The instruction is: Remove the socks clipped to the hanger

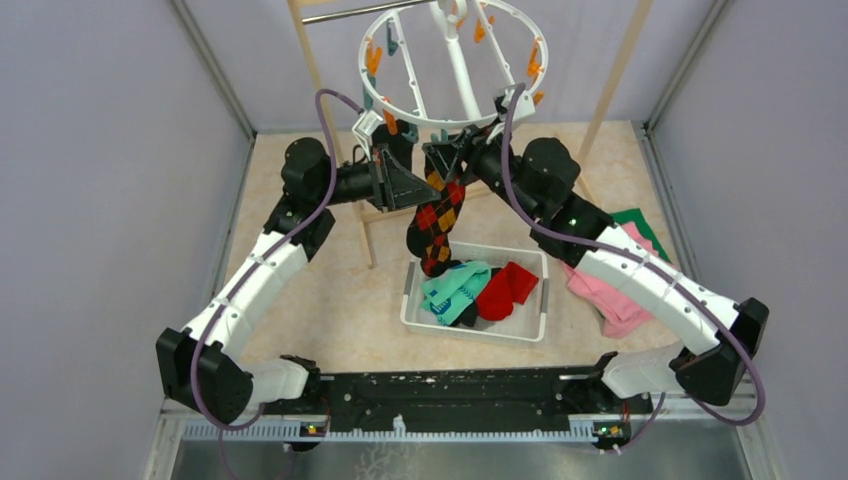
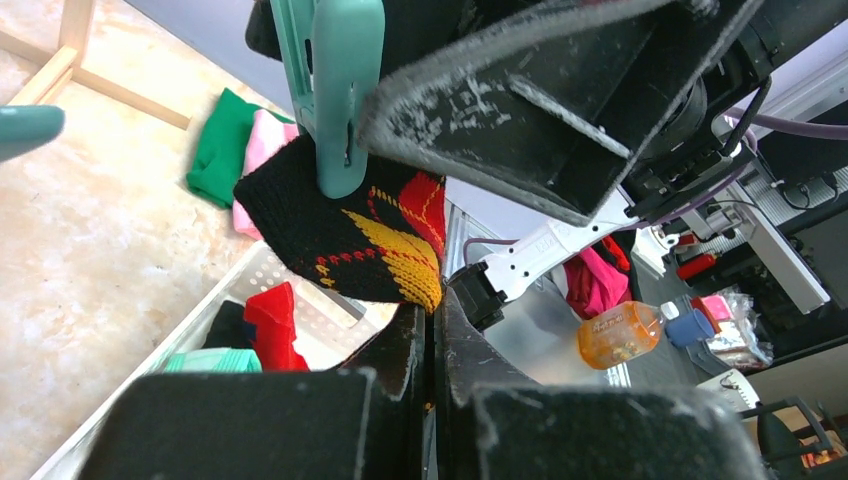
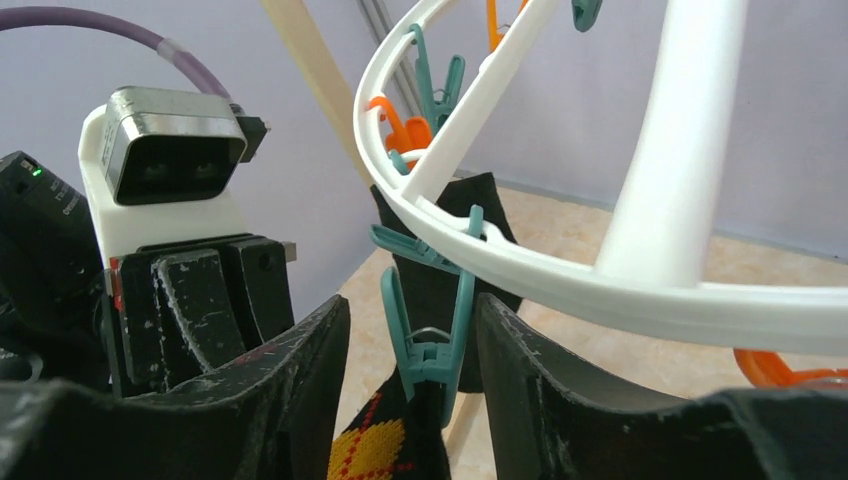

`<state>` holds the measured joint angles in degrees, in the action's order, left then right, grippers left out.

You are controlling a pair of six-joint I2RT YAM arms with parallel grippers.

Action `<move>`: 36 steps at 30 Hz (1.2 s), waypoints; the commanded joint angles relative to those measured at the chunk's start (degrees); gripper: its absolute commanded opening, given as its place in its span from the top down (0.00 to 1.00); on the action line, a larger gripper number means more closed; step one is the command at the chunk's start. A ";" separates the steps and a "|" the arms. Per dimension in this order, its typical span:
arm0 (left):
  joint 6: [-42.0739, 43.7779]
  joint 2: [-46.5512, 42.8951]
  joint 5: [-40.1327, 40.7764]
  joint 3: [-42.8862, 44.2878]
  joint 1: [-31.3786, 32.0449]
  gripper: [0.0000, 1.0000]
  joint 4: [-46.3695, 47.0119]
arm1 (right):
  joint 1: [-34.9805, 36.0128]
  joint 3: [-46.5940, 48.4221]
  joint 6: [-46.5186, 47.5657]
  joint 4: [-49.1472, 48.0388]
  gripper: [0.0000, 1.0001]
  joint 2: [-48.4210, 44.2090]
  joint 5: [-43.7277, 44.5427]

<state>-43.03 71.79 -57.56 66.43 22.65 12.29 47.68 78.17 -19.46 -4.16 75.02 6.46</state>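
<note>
The white ring hanger (image 1: 392, 103) hangs at the top centre. A black argyle sock (image 1: 437, 215) dangles from a teal clip (image 3: 430, 345) on its near rim (image 3: 470, 255). My right gripper (image 3: 410, 310) is open, one finger on each side of that clip without squeezing it. My left gripper (image 2: 432, 305) is shut, its tips pinching the top part of the argyle sock (image 2: 350, 225) just below the clip (image 2: 340, 90). A dark sock (image 3: 440, 240) hangs behind on another clip. Teal, red and black socks (image 1: 478, 290) lie in the bin.
A white bin (image 1: 412, 305) stands under the hanger. Folded pink and green cloths (image 1: 625, 275) lie to its right. The wooden rack frame (image 1: 365, 225) stands around the hanger. Orange and teal clips (image 1: 374, 58) dangle from the ring. Grey walls close in both sides.
</note>
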 commanded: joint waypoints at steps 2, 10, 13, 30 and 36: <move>0.97 -0.60 0.17 2.10 0.28 1.00 1.37 | -1.34 3.98 1.15 -2.60 0.54 1.78 -1.87; 1.62 -0.63 0.08 2.20 0.28 1.00 1.02 | -2.83 3.36 -0.85 -5.67 0.67 3.10 -4.92; 1.63 -0.58 0.04 2.05 0.28 1.00 0.98 | -3.11 3.27 -0.88 -6.50 0.85 3.25 -6.04; 31.06 1.14 0.76 1.34 5.63 1.00 -19.02 | -7.51 1.07 -5.95 -9.24 1.00 -0.67 -10.29; 45.64 6.35 4.10 4.51 11.71 0.98 -28.59 | -8.80 0.23 -6.43 -8.41 1.00 -2.00 -10.34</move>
<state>-11.97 74.65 -55.94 67.13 30.24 -8.86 40.16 78.59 -24.73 -8.60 76.07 -3.75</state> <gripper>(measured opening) 0.019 0.149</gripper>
